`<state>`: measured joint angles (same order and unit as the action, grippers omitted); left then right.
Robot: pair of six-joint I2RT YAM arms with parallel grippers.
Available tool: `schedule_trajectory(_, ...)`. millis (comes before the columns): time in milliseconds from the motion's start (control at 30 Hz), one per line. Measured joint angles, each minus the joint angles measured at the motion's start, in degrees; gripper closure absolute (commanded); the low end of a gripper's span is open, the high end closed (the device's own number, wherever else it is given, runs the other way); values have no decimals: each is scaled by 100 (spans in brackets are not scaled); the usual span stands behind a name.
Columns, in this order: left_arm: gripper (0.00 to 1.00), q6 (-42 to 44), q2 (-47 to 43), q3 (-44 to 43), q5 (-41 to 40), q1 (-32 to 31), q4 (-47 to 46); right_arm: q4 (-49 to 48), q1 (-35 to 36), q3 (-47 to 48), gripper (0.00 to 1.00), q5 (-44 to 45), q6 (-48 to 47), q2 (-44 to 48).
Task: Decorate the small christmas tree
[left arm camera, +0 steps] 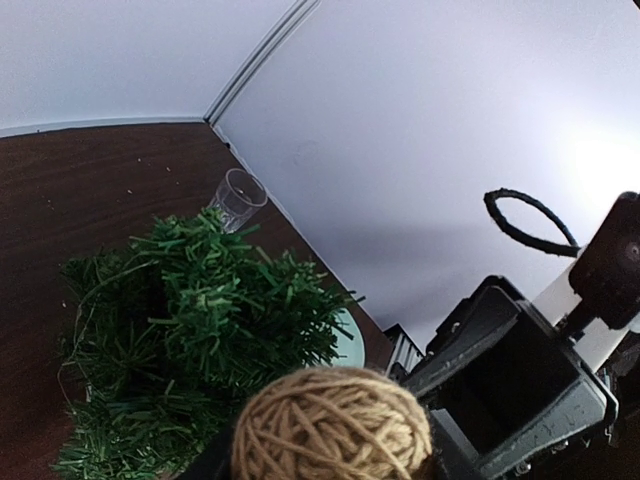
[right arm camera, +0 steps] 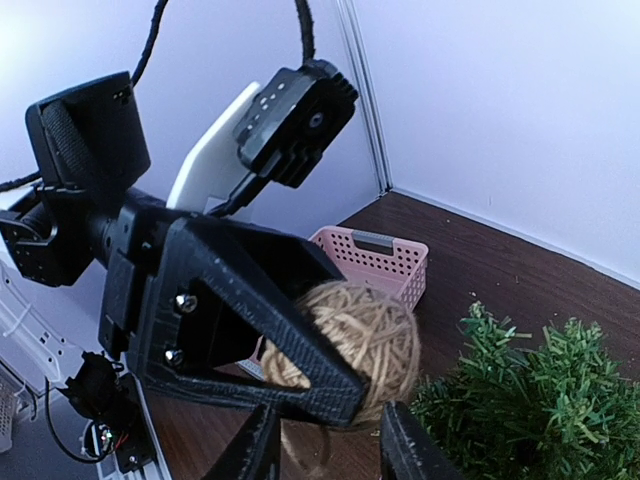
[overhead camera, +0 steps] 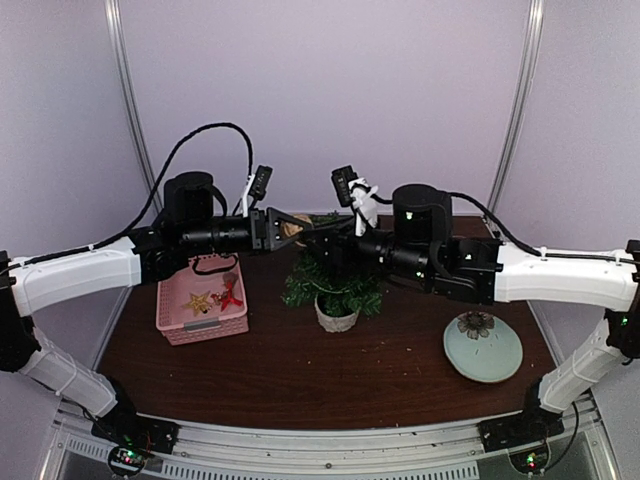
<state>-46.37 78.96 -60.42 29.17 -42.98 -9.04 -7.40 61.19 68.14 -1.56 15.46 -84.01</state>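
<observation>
The small christmas tree (overhead camera: 338, 283) stands in its white pot (overhead camera: 337, 318) at the table's middle; it also shows in the wrist views (left arm camera: 190, 340) (right arm camera: 545, 400). My left gripper (overhead camera: 283, 228) is shut on a ball of tan twine (left arm camera: 332, 425) (right arm camera: 370, 335), held above the tree's left side. My right gripper (right arm camera: 328, 455) faces it from the right, just below the ball, open. A loose strand of twine hangs between its fingers (right arm camera: 405, 448). In the top view the right gripper's tips are lost against the dark tree.
A pink basket (overhead camera: 170, 310) left of the tree holds a gold star (overhead camera: 197, 301) and a red ornament (overhead camera: 232, 293). A pale green plate (overhead camera: 500, 365) with a flower piece lies front right. A clear cup (left arm camera: 240, 198) stands at the back right.
</observation>
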Motion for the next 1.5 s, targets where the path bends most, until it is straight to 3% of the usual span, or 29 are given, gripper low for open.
schedule_trajectory(200, 81, 107, 0, 0, -83, 7, 15, -109, -94, 48, 75, -129, 249, -101)
schedule_trajectory(367, 82, 155, 0, 0, -151, 24, 13, -81, -127, 114, 68, -160, 422, -157)
schedule_trajectory(633, 83, 192, -2, 0, -190, 22, 13, -31, -149, 109, 68, -157, 664, -155)
schedule_trajectory(833, 83, 188, -33, 39, -190, 0, -20, -103, -155, -46, 62, -162, 831, -81)
schedule_trajectory(1000, 84, 186, -33, 52, -175, -22, -70, -173, -162, -219, 68, -212, 887, -52)
schedule_trajectory(1400, 85, 168, -33, 52, -83, -26, -212, -391, -219, -273, 70, -450, 1010, -52)
schedule_trajectory(1500, 84, 170, -33, 52, -87, -33, -210, -433, -219, -273, 74, -492, 1027, -52)
